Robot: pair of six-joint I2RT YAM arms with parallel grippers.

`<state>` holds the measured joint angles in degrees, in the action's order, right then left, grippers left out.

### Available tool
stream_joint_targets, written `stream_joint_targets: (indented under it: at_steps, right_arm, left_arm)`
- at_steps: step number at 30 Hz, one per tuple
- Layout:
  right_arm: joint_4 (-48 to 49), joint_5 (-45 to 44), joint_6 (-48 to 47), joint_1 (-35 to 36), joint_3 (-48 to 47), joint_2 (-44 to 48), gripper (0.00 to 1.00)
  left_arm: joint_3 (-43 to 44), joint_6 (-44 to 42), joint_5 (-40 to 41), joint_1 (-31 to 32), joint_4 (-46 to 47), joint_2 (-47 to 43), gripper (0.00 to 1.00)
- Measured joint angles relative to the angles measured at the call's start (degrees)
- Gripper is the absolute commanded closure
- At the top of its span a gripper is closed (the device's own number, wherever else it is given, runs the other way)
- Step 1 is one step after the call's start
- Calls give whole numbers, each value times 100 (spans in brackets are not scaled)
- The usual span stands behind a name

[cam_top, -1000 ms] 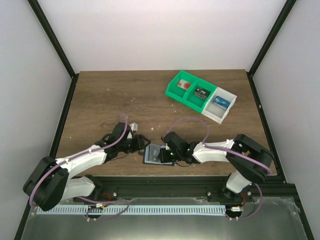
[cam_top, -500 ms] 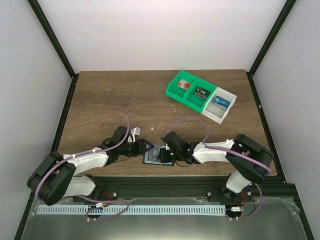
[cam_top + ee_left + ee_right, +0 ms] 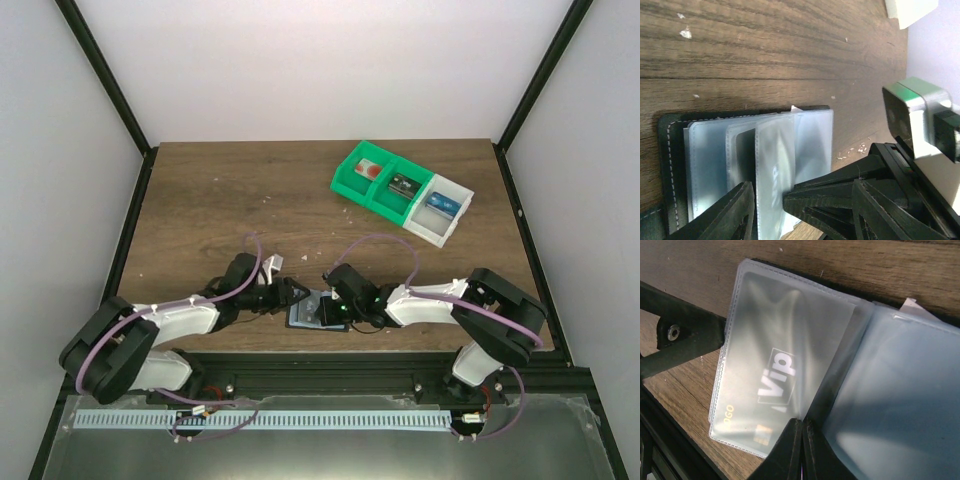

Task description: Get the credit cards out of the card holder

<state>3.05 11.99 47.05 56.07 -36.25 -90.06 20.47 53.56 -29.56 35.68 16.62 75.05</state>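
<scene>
Card holder (image 3: 312,312) lies open at the near middle of the counter (image 3: 250,190), between the two arms. There is just the one, black-edged, with several clear sleeves (image 3: 775,150) fanned up from it. On one sleeve I can make out the printed word VIP. At its left edge the left hand (image 3: 292,294) has its jaws about half open on either side of the sleeves, gripping nothing. At its right, the right hand (image 3: 801,437) is squeezed closed, tips down at the fold where two sleeves meet; whether a leaf is pinched there I can't tell. At the far right stands a row of three bins, two green bins (image 3: 384,184) and one white bin (image 3: 458,220), each with one small item inside. The counter is dark wood grain flecked with pale specks, closed in by plain white walls and black frame posts.
</scene>
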Motion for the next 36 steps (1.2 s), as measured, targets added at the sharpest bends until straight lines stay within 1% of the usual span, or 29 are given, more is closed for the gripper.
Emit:
stream_joint_targets:
  at_steps: [7,10,17,22,28,36]
  right_arm:
    - [4,0,4,0,4,0,96]
    - [4,0,20,0,4,0,92]
    - [-55,-24,42,0,7,44,85]
    - [-199,-133,57,0,63,262,82]
    - [-577,-503,175,0,149,881,81]
    - [-1141,-1272,326,0,417,2389,79]
  left_arm:
    - [-79,83,-98,0,190,219,45]
    - [-83,160,-170,0,289,254,45]
    - [-90,282,-284,59,494,267,46]
    - [-105,446,-417,120,772,424,46]
    - [-107,590,-487,173,883,428,46]
    - [-15,822,-562,321,1178,494,46]
